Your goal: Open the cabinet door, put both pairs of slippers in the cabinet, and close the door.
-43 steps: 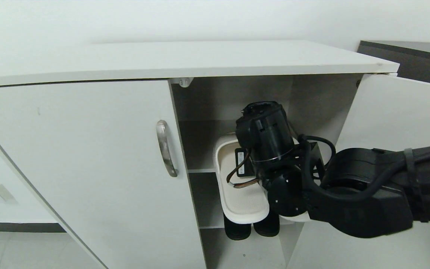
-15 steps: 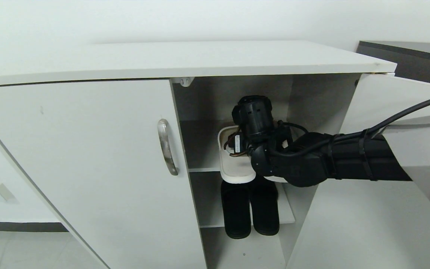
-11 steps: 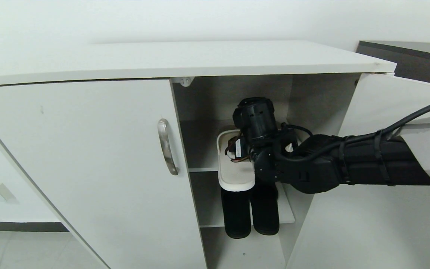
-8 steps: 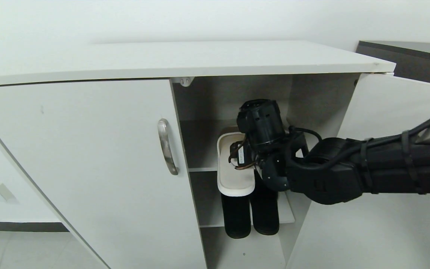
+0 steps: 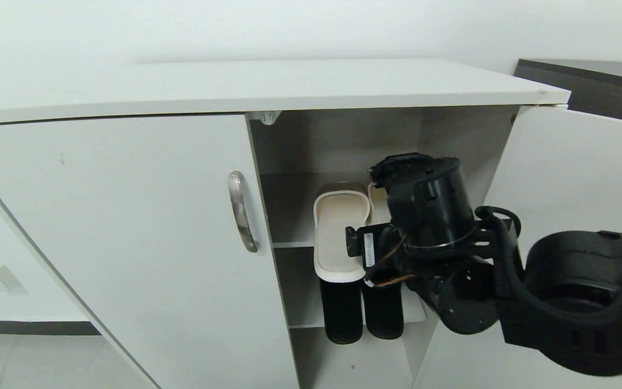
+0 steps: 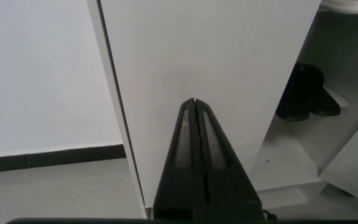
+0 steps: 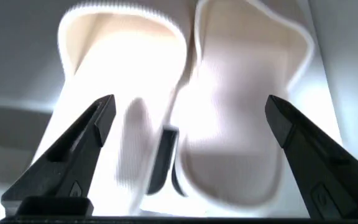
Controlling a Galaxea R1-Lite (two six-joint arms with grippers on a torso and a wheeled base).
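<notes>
The white cabinet (image 5: 268, 86) has its right door (image 5: 570, 162) swung open and its left door (image 5: 111, 227) closed. The pair of white slippers (image 5: 340, 232) lies on the upper shelf, heels jutting over the shelf edge; the right wrist view shows the white slippers (image 7: 185, 118) side by side. The black slippers (image 5: 362, 313) sit on the shelf below and also appear as black slippers (image 6: 306, 93). My right gripper (image 7: 188, 112) is open in front of the white pair, holding nothing. My left gripper (image 6: 194, 109) is shut, low in front of the closed left door.
The closed left door carries a metal handle (image 5: 241, 213). The open right door stands close beside my right arm (image 5: 505, 281). A dark-topped piece of furniture (image 5: 592, 81) stands behind at the right. Grey floor (image 6: 61, 193) lies below the cabinet.
My right arm pushed the white slippers onto the upper shelf, let them go, and has drawn back out of the cabinet toward the camera. The white slippers stay on the shelf.
</notes>
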